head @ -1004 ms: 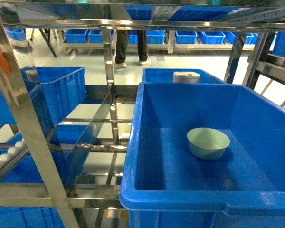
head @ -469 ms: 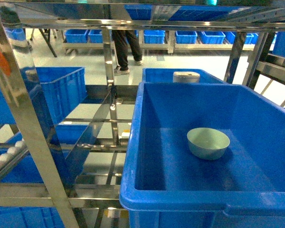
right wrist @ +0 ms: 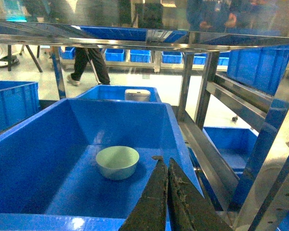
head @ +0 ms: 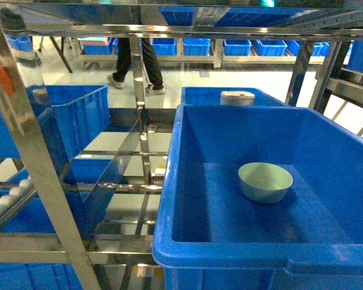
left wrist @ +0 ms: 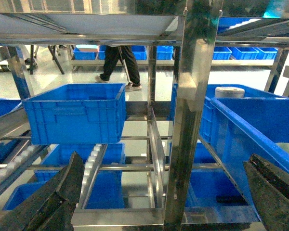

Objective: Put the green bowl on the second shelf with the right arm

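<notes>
Head: green bowl (head: 265, 182) sat upright on the crate (head: 230, 254) floor, right of centre, on the steel shelf (head: 118, 241). Left wrist: left fingers (left wrist: 53, 202) spread wide. Right wrist: right fingers (right wrist: 160, 192) pressed together, empty, near the bowl (right wrist: 117, 162).

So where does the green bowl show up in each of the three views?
Head: green bowl right of centre, upright on the blue crate floor.
Left wrist: only a pale sliver at the far right edge, probably the bowl.
Right wrist: left of centre, in the same crate.
Shared landmark: grey cylinder in the crate behind.
</notes>
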Tool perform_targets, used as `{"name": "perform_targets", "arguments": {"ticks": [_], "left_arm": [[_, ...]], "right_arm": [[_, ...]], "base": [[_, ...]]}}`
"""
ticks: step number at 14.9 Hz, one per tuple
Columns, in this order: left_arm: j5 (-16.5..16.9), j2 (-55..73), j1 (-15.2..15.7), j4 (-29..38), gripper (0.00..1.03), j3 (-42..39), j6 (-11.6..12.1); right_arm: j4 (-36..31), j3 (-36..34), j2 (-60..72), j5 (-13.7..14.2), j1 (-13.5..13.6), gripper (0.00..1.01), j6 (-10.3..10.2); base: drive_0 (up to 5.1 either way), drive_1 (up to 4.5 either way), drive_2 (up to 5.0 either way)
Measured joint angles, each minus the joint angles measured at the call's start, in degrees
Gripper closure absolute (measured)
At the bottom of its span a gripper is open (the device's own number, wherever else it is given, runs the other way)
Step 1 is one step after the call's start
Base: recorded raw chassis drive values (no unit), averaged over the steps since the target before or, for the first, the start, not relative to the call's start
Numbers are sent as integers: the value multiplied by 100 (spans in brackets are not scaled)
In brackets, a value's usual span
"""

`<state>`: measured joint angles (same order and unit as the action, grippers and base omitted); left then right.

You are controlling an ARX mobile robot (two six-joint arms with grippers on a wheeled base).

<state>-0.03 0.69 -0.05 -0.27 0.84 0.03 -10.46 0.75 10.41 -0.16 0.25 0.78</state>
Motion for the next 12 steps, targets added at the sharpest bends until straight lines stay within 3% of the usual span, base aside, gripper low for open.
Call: {"name": "perform_targets", "arguments": {"ticks": [1,2,3,7,8,12], "left_arm": [[-2,0,0,0,5,0,0],[0,0,-2,0,5,0,0],[-9,0,-2,-2,5,0,0],[0,0,-2,0,5,0,0],[-2,0,-2,2,5,0,0],[-2,0,-2,2,5,0,0]], "right_arm": [[66,0,-59,2,0,99,0],[866,4,-575,-4,0,99,0],[1060,4,-986,4,0,99,0],[1080,4,-1014,15,0,99,0],[1075,4,-1016,15,0,93,2],[1075,4,-1016,17,0,41,0]], "base": [[0,0,0],[0,0,0],[0,0,0],[0,0,0],[0,0,0],[0,0,0]]}}
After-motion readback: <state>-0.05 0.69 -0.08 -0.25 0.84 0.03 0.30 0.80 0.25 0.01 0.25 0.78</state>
